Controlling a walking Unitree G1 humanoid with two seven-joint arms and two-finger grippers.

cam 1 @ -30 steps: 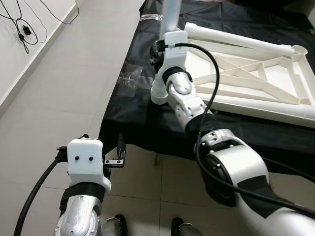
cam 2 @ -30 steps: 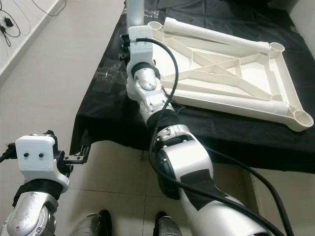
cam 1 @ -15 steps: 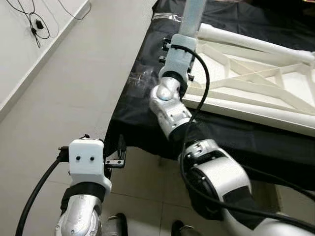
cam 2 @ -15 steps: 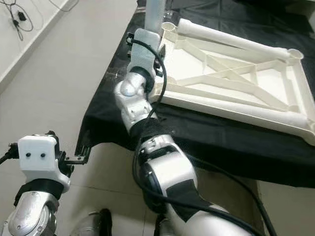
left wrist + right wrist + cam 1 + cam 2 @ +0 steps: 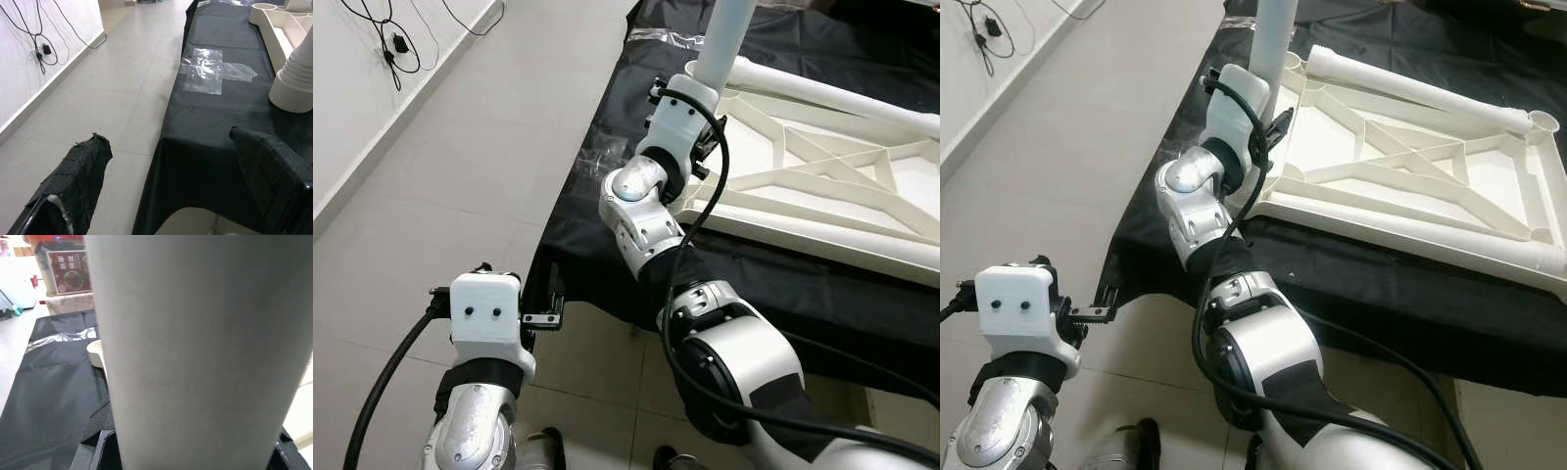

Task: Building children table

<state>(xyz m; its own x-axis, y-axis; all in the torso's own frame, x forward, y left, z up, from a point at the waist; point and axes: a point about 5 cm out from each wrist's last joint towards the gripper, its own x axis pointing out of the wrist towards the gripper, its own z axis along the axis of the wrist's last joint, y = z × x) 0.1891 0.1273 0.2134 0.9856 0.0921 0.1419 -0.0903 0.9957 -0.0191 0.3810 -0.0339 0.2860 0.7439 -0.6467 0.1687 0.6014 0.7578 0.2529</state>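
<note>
A pale tiled floor (image 5: 480, 157) runs beside a low desk (image 5: 607, 206) draped in black cloth, with cables (image 5: 391, 39) trailing along the white wall at the robot's left. A patch of clear tape (image 5: 212, 73) is stuck on the cloth near the desk's edge. On the desk lies the white plastic table top (image 5: 1410, 166), turned underside up so that its ribs and diagonal braces show, with round sockets at its corners. The right gripper (image 5: 705, 103) is raised over the near left corner of the table top and is clamped around a white tubular table leg (image 5: 726, 34), which stands roughly upright, leaning slightly, with its lower end at that corner; whether it is seated in the socket cannot be told. In the right wrist view the table leg (image 5: 195, 352) sits close between the black fingers. The left gripper (image 5: 548, 304) hangs low beside the desk's front corner, over the floor, holding nothing, its two padded fingers (image 5: 73, 181) spread apart.
</note>
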